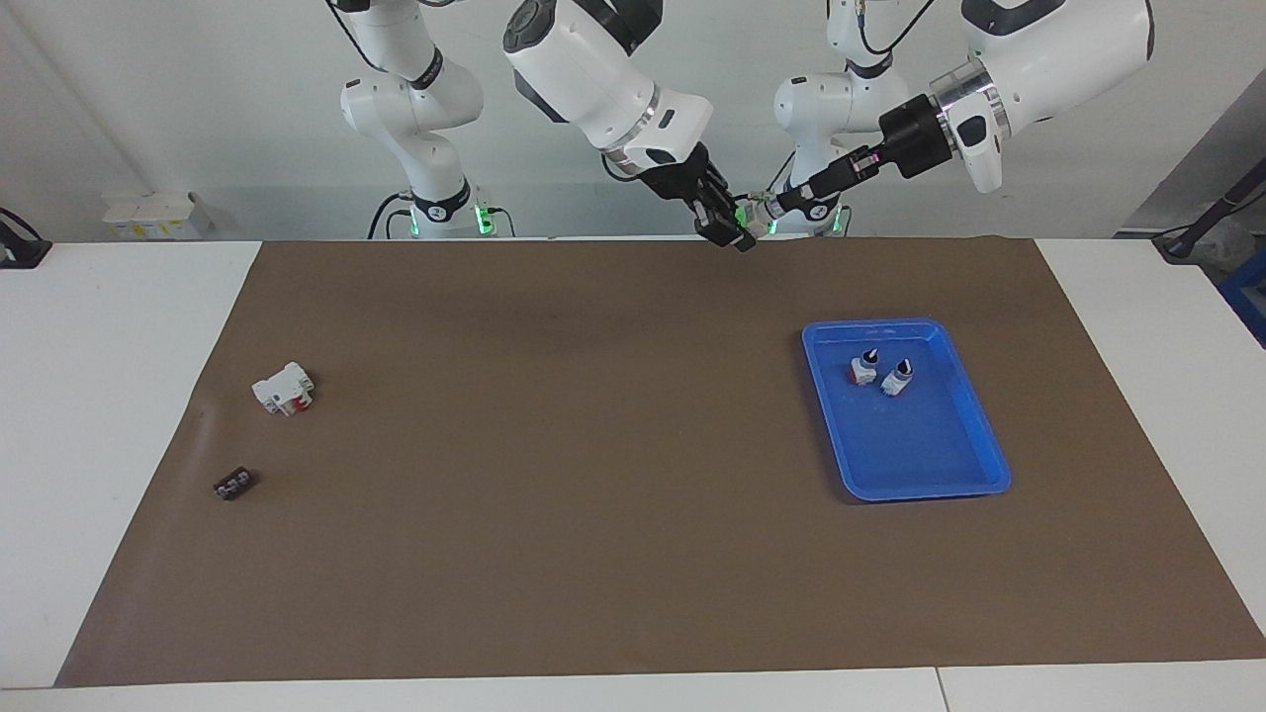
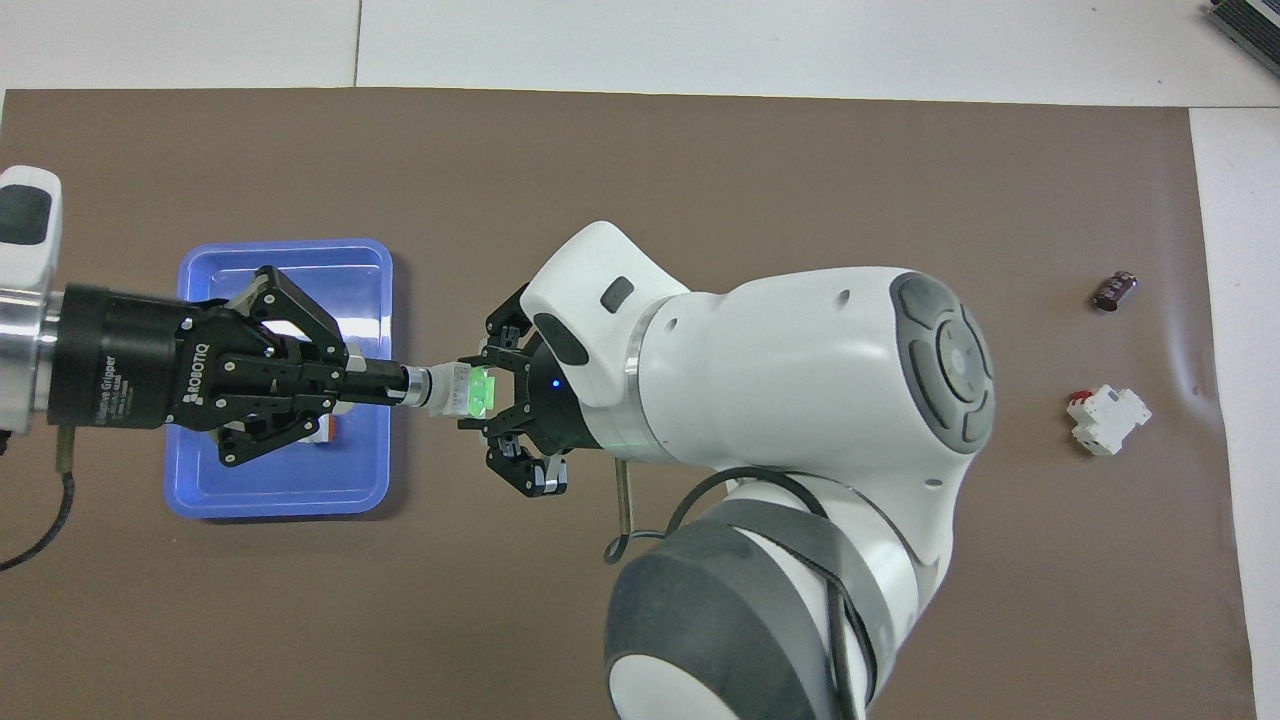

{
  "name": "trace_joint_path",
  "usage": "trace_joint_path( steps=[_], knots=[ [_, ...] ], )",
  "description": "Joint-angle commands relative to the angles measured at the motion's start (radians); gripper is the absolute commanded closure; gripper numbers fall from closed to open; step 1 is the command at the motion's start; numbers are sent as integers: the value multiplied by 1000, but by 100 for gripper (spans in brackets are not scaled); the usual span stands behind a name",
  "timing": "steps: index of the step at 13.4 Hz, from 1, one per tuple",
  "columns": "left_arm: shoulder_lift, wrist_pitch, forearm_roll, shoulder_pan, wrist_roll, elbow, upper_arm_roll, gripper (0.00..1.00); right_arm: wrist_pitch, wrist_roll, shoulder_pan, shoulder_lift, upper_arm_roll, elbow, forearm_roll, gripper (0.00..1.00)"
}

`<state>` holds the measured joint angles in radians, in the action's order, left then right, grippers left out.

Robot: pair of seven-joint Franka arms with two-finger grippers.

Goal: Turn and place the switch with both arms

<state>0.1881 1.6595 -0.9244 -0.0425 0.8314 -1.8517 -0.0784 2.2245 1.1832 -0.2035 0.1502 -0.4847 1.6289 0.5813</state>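
Observation:
The switch (image 1: 757, 210) (image 2: 450, 388) hangs tilted in the air between the arms, over the brown mat. My right gripper (image 1: 737, 220) (image 2: 485, 392) is shut on its bright green block. My left gripper (image 1: 786, 205) (image 2: 385, 383) comes in from the blue tray's end and is shut on the black knob, in line with the switch. In the overhead view its outer links splay over the tray. The white body and silver collar show between the two grippers.
The blue tray (image 1: 974, 435) (image 2: 280, 480) lies toward the left arm's end and holds two red-block switches (image 1: 863, 369) (image 1: 898, 377). A white-and-red blocky part (image 1: 284, 388) (image 2: 1107, 421) and a small dark part (image 1: 233, 485) (image 2: 1115, 291) lie toward the right arm's end.

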Motion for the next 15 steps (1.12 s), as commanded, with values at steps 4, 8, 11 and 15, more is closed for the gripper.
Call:
trace_joint_path(
  steps=[4, 8, 11, 15],
  knots=[
    [21, 11, 7, 0, 152, 16, -41, 100, 34, -17, -10, 17, -12, -1, 15, 100],
    [16, 11, 45, 3, 176, 31, -41, 100, 32, -17, -10, 17, -12, -1, 15, 100],
    [16, 13, 45, 4, 221, 43, -41, 100, 34, -23, -10, 17, -12, -1, 15, 100],
    [16, 37, 45, 9, 357, 43, -41, 100, 32, -36, -10, 17, -12, -1, 12, 100]
  ],
)
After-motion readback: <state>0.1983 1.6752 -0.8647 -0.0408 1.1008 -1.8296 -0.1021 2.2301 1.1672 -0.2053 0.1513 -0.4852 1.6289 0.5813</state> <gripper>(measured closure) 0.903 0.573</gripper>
